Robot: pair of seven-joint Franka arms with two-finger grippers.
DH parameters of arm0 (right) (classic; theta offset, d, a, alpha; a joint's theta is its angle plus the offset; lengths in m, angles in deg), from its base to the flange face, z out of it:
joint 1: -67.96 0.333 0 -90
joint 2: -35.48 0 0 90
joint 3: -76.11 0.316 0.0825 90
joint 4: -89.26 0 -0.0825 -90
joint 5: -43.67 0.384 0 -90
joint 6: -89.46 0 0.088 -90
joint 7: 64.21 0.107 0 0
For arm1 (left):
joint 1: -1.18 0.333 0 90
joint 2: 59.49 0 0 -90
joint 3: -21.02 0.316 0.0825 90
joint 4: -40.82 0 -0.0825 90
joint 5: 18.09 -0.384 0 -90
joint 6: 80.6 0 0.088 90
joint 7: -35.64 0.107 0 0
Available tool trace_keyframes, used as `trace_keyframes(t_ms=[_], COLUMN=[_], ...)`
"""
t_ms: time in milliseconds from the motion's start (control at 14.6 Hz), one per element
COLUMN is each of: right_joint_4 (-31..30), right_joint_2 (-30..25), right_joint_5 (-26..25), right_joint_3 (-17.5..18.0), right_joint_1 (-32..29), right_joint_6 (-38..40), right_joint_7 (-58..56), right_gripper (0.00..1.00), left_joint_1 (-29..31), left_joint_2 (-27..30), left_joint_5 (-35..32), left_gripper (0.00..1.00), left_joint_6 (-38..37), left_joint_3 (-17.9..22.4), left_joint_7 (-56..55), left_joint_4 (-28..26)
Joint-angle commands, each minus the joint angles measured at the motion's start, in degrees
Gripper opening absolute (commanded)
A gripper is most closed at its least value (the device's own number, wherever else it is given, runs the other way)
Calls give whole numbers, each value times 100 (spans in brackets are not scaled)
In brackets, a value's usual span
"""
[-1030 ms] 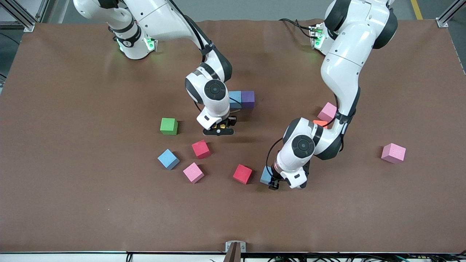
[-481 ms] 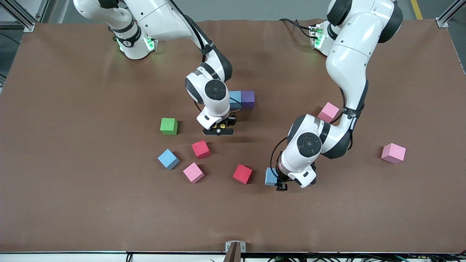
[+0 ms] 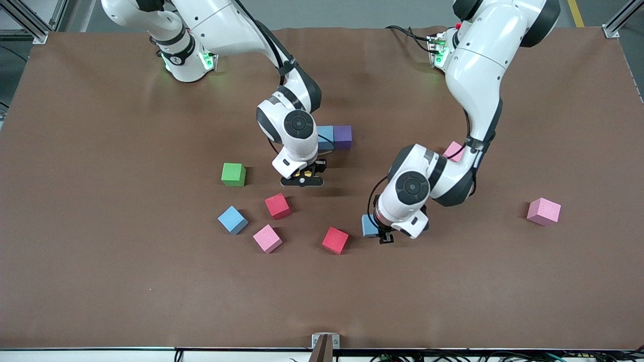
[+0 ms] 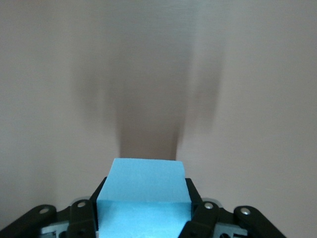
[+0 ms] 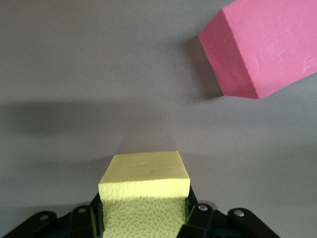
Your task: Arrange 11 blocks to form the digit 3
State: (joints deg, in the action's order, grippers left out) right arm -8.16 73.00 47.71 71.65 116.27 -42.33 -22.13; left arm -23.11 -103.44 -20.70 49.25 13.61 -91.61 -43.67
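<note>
My left gripper [image 3: 384, 235] is shut on a blue block [image 3: 370, 226] [image 4: 143, 191], held over the table beside a red block [image 3: 335, 240]. My right gripper [image 3: 302, 181] is shut on a yellow block [image 5: 144, 191], over the table just nearer the camera than a touching pair, a blue block [image 3: 325, 137] and a purple block [image 3: 342, 137]. Loose on the table lie a second red block [image 3: 277, 205] [image 5: 267, 49], another blue block [image 3: 232, 219] and a pink block [image 3: 267, 238]. No digit 3 shape is in view.
A green cube [image 3: 233, 174] sits toward the right arm's end, beside the right gripper. One pink block [image 3: 454, 151] is half hidden by the left arm, and another pink one [image 3: 543, 211] lies alone toward the left arm's end.
The left arm has carried the blue block away from the front camera, toward the table's middle. It now hides the orange block seen earlier. The right arm has not moved.
</note>
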Motion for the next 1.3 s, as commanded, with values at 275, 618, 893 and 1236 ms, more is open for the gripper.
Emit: trace_keyframes(t_ms=[275, 618, 893, 1236], right_joint_4=[109, 285, 337, 338], right_joint_2=[36, 141, 185, 176], right_joint_5=[-122, -350, -527, -439], right_joint_3=[-64, -64, -64, -46], right_joint_1=[73, 38, 29, 47], right_joint_6=[12, 12, 4, 4], right_joint_7=[125, 81, -285, -464], right_gripper=[0, 0, 0, 0], left_joint_1=[56, 65, 22, 39], left_joint_2=[915, 862, 836, 835], left_joint_5=[-108, -56, -56, -91], left_gripper=[11, 11, 11, 11], left_joint_6=[365, 532, 532, 523], left_joint_3=[3, -6, 3, 3], left_joint_7=[-81, -81, -55, -28], left_joint_4=[-1211, -1193, -1193, -1175])
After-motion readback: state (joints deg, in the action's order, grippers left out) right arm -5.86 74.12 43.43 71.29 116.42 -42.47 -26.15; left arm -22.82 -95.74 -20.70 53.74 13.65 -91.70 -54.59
